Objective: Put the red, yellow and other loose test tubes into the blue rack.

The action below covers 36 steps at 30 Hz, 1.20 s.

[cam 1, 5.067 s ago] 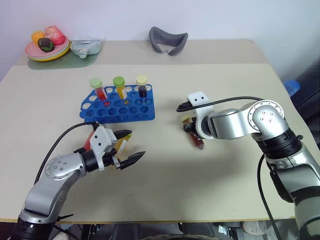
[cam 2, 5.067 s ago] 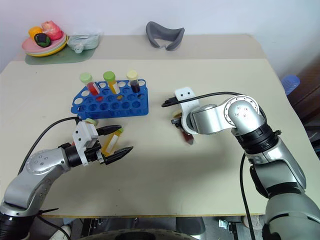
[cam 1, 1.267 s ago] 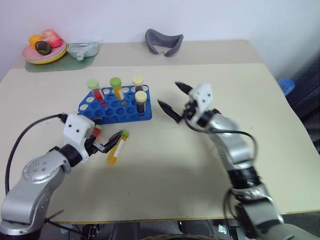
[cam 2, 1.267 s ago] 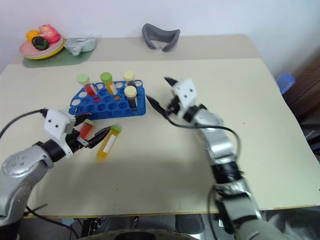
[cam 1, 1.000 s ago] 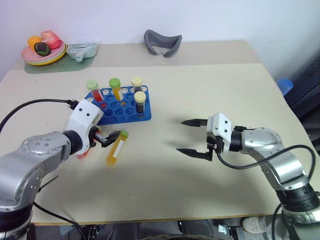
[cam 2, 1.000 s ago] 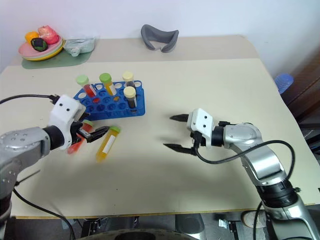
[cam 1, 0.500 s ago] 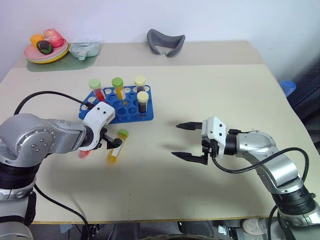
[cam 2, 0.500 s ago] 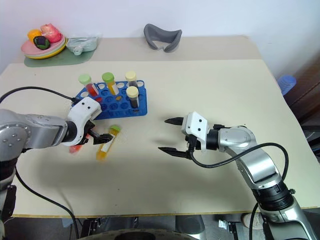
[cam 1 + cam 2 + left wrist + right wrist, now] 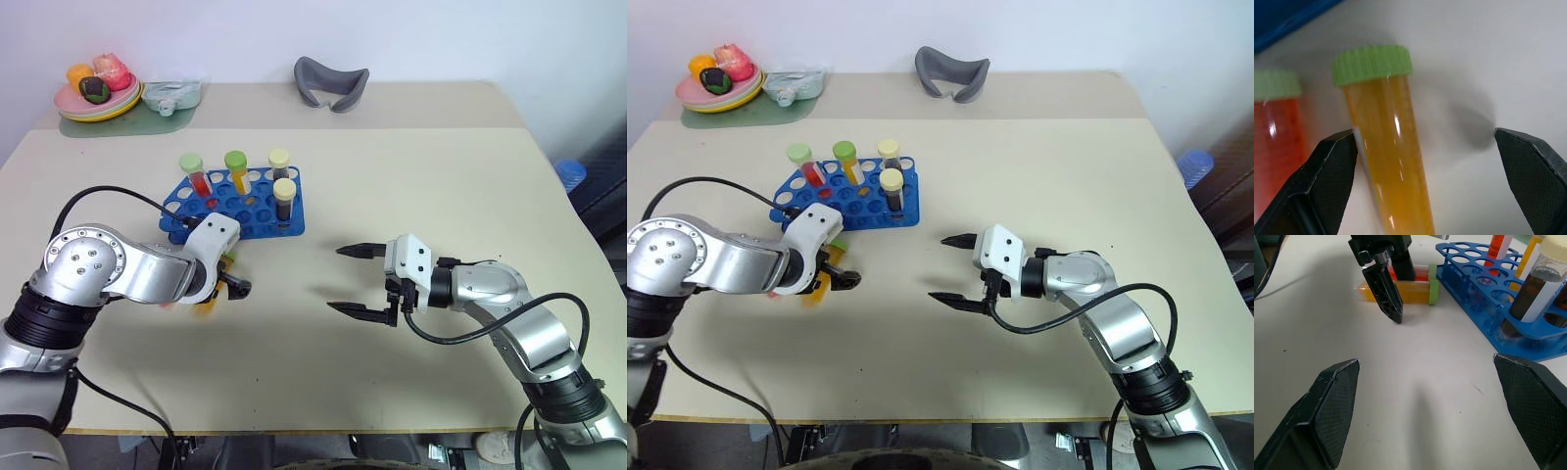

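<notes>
The left pincer [image 9: 1425, 191] stood wide apart over the yellow-orange tube [image 9: 1387, 147], which lay flat on the worktop [image 9: 411, 186] just in front of the blue rack [image 9: 238, 209]. One finger [image 9: 1322, 181] touched or nearly touched the tube's side; the other was well clear across bare worktop. The red tube [image 9: 1278, 127] lay just beside it, side by side with it. To grip well, the pincer needed shifting so that the yellow-orange tube sat midway between the fingers, with the near finger slipped between the two tubes rather than onto the red one. Closing across the barrel below the green cap [image 9: 1372, 63] looked safest against rolling. The right pincer [image 9: 362, 282] hung with fingers apart, holding nothing, over the worktop, well apart from the rack, where four tubes stood.
</notes>
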Available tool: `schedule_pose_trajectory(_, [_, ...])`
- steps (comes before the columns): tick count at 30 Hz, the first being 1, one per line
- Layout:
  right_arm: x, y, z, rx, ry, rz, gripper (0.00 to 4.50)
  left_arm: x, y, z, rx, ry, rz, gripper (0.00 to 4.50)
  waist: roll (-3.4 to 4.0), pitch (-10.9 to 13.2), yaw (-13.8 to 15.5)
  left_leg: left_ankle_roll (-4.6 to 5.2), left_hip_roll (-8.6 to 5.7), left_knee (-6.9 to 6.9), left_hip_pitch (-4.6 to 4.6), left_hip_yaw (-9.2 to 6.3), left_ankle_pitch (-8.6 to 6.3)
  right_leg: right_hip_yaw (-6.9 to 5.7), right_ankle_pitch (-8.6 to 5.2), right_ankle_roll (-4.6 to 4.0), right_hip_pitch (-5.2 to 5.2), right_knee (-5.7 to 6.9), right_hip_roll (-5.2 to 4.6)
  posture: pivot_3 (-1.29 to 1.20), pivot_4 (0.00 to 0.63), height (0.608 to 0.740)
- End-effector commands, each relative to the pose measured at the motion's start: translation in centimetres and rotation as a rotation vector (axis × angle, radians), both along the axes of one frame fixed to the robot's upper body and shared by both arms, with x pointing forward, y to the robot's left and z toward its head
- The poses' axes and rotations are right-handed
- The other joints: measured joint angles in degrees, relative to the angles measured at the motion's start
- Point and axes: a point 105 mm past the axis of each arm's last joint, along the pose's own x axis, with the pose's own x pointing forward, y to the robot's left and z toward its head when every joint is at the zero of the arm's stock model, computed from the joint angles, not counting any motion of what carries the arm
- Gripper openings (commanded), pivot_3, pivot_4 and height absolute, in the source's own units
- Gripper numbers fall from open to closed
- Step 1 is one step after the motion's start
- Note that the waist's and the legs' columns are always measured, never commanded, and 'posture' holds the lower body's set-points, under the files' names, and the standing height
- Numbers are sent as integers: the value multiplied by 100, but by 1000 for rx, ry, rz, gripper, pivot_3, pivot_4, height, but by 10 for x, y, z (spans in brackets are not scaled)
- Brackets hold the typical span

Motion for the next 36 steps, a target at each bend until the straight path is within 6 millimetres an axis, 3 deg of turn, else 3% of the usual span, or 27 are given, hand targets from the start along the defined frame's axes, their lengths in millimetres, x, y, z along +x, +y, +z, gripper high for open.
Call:
schedule_pose_trajectory(1, [-5,5,8,19,-41,22,4449,4,-2,6,7,-33,54,4500,0,0,8,-1,-1,0,0,0,1,0,0,0,1,0,0,0,150,740])
schedule_pose_trajectory(16, [-5,10,9,32,-47,12,4449,22,2,3,-7,-40,215,4500,3,-3,15,-26,-2,4,5,2,15,-1,0,0,9,-2,1,0,150,740])
schedule_pose_trajectory(19, [-5,10,9,34,-48,11,4500,22,1,2,-9,-38,216,3618,2,-4,17,-26,-3,4,6,2,15,-1,0,0,12,-2,1,0,150,740])
schedule_pose_trajectory(22, [-6,12,9,36,-48,12,4500,22,1,2,-16,-36,222,2108,3,-4,-10,-26,-3,4,8,2,15,-1,0,0,12,-1,2,0,150,740])
schedule_pose_trajectory(33, [-9,12,9,32,-48,18,4500,21,2,2,-18,-44,234,2108,2,-5,-11,-27,-2,4,8,2,15,-1,0,0,10,0,2,0,150,740])
schedule_pose_trajectory(36, [-10,13,9,33,-48,21,4500,21,1,2,-28,-46,237,1270,2,-5,-11,-27,-2,4,8,2,15,-1,0,0,10,0,2,0,150,740])
